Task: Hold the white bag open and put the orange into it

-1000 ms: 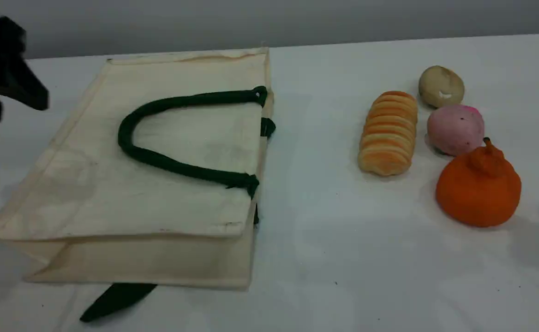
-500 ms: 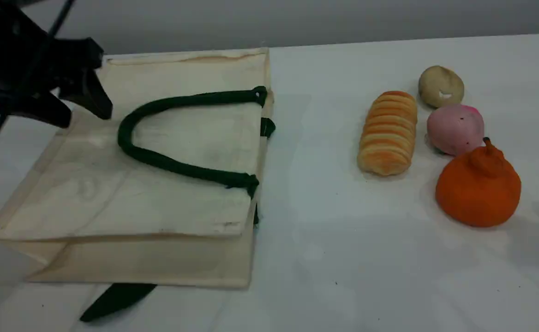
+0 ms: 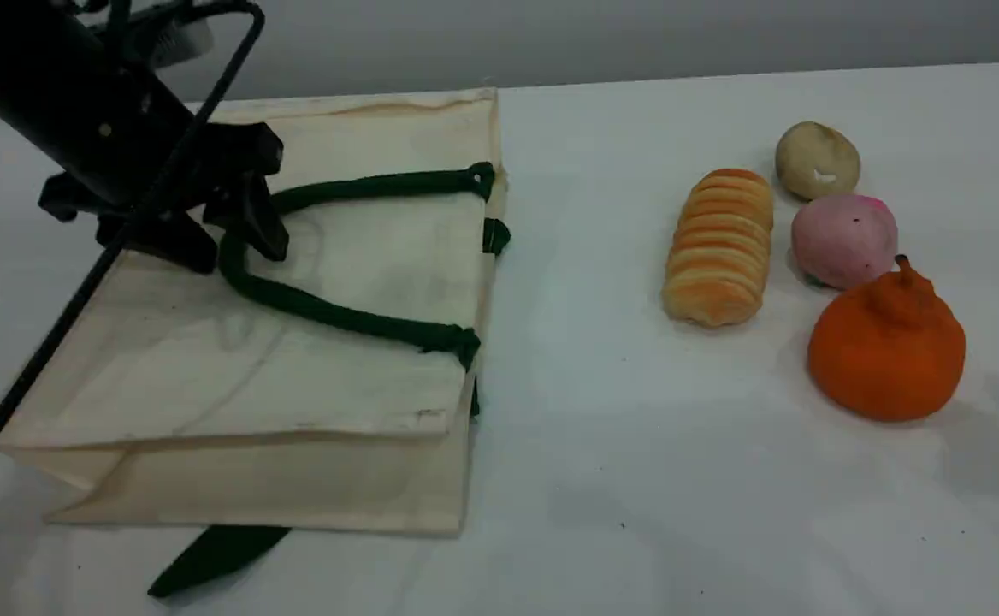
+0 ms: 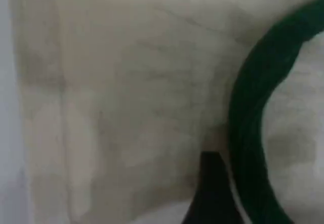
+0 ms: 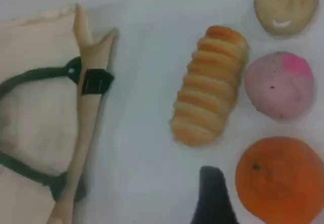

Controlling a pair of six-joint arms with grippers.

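The white bag (image 3: 311,376) lies flat on its side at the left, mouth facing right, with a dark green handle (image 3: 328,316) looped on top. My left gripper (image 3: 230,244) hovers open at the handle's bend, one finger on each side of the rope. In the left wrist view its fingertip (image 4: 212,193) sits beside the handle (image 4: 248,123) over the bag's cloth (image 4: 126,107). The orange (image 3: 887,351) rests at the far right. In the right wrist view, that gripper's fingertip (image 5: 212,198) hangs just left of the orange (image 5: 278,181), holding nothing.
A ridged bread loaf (image 3: 719,246), a pink round fruit (image 3: 843,239) and a beige potato (image 3: 817,160) lie close behind the orange. The bag's second green handle (image 3: 209,556) sticks out from under its near edge. White table (image 3: 636,479) lies between bag and foods.
My left arm has swung in from the far left edge, rightward and down, to the bend of the bag's handle. The bag, the foods and the right arm have not moved.
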